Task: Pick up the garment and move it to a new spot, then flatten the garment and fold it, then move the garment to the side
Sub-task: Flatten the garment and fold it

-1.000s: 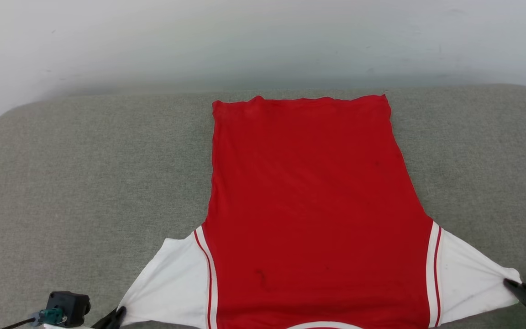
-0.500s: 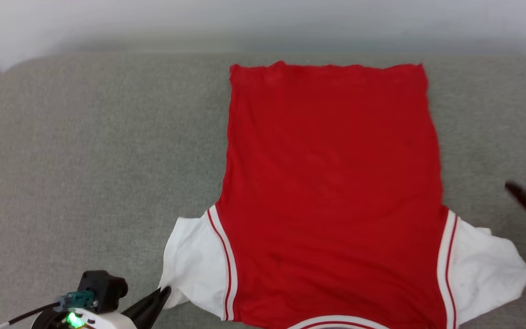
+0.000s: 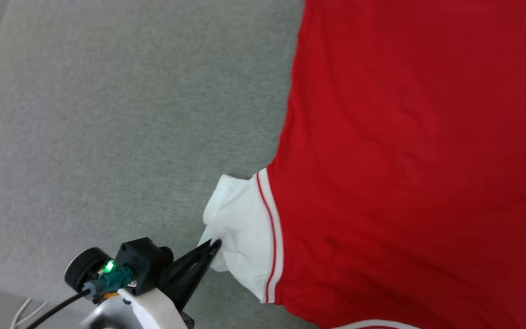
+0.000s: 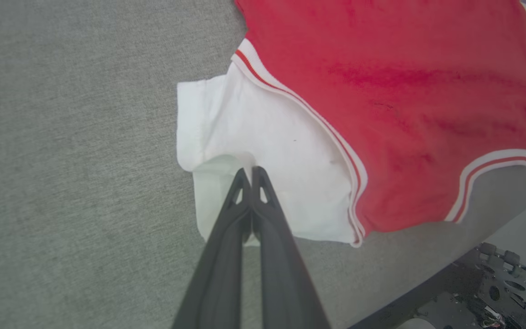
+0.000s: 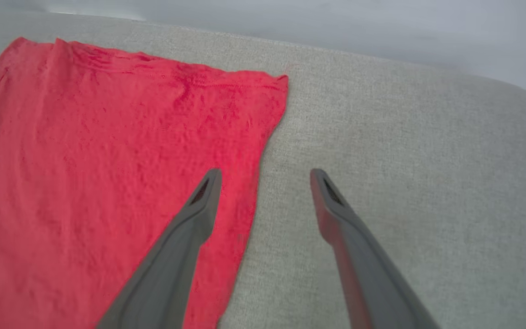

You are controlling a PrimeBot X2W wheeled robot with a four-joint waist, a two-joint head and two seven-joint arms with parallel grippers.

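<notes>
**A:** What is at the lower left of the head view?

**B:** The left hand (image 3: 215, 244). Its two dark fingers are pressed together, and they pinch the edge of the white sleeve (image 3: 240, 219) of the garment (image 3: 404, 160).

**A:** And where does the garment lie?

**B:** It lies spread on the grey fabric surface (image 3: 107, 114), plain red side up. It takes the centre and the right of that frame.

**A:** And the right hand?

**B:** In the right wrist view the right hand (image 5: 266, 176) is spread wide and holds nothing. The finger at the left of that frame is over the red side edge, and the other finger is over the grey surface.
</notes>
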